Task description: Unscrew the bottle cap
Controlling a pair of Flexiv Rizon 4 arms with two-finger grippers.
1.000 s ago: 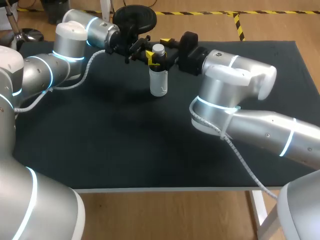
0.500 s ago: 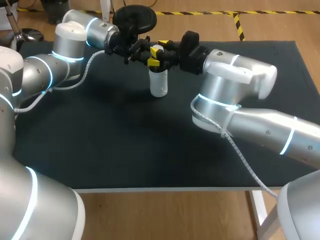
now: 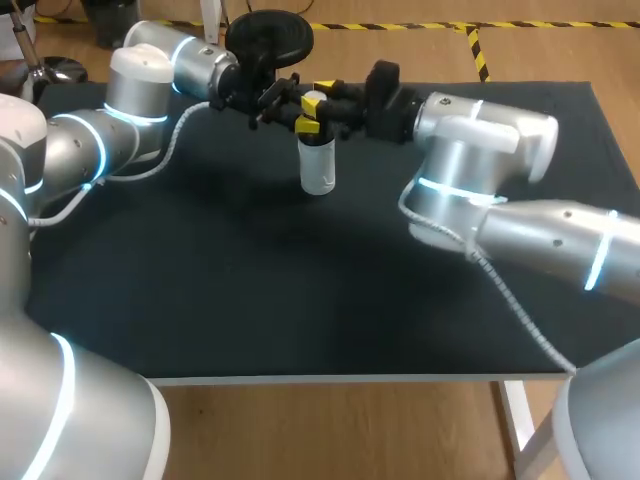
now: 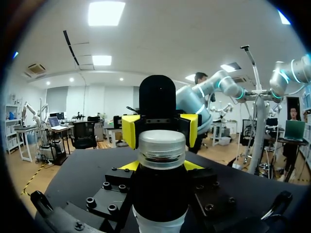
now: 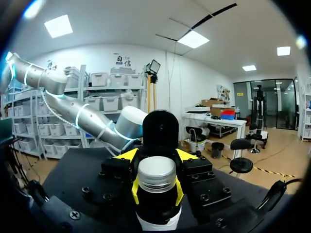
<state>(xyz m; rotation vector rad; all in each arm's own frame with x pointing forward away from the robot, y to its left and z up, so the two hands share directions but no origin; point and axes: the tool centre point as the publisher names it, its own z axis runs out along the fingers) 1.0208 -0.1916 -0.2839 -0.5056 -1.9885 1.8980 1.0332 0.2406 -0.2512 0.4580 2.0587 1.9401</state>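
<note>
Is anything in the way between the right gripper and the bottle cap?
No, nothing is in the way. The right gripper is shut on the cap, with a yellow tip on each side. The left gripper grips the bottle lower down, not between them.

The head camera looks down from high behind onto the black table (image 3: 250, 300), far from the white plastic bottle with a grey cap (image 3: 318, 170) at upper centre. Both wrist cameras face that bottle closely from opposite sides.
</note>
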